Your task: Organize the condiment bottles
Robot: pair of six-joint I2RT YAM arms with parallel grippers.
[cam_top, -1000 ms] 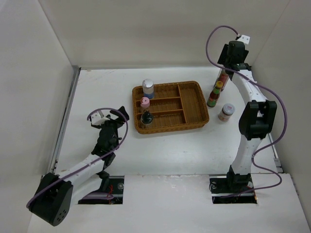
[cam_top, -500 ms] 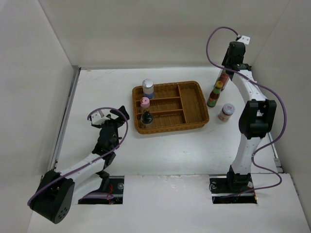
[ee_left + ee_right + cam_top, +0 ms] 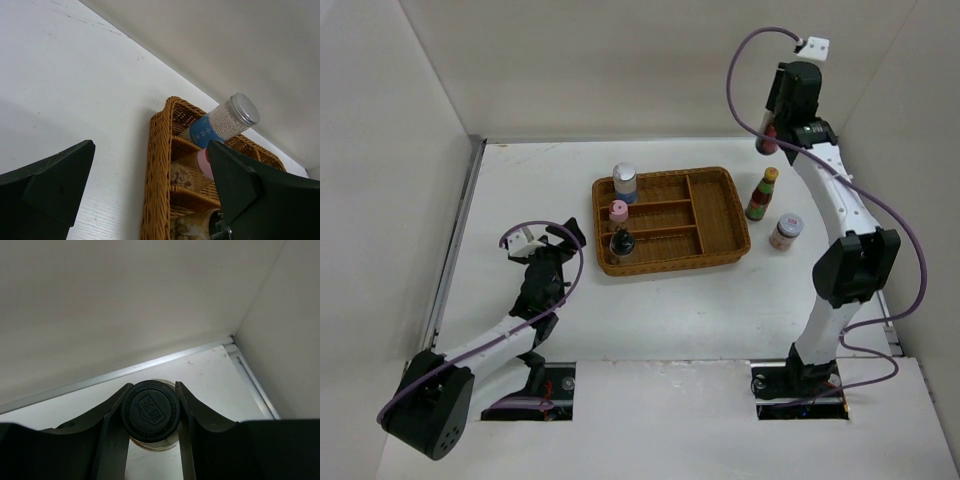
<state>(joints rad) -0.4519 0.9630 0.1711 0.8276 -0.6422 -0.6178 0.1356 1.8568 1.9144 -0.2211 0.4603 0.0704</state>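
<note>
Overall: I get a bright, even top view, with diffuse light from overhead on the white matte table [image 3: 650, 320].
Shadows: soft and pale; a grey patch lies beside the left arm, and a dim band crosses the table's near side in the left wrist view.
Glare: mild sheen on the blue-banded bottle with a silver metal cap [image 3: 220, 122].
Left wrist focus: the partitioned brown wicker tray [image 3: 157, 165] is sharp; the wide-apart left gripper [image 3: 151, 150] has blurred, near-black fingers [image 3: 55, 185].
Right wrist focus: the tall clear bottle with a black round cap [image 3: 150, 411] shows a crisp embossed mark; the right gripper [image 3: 152, 390] clamping it is underexposed.
</note>
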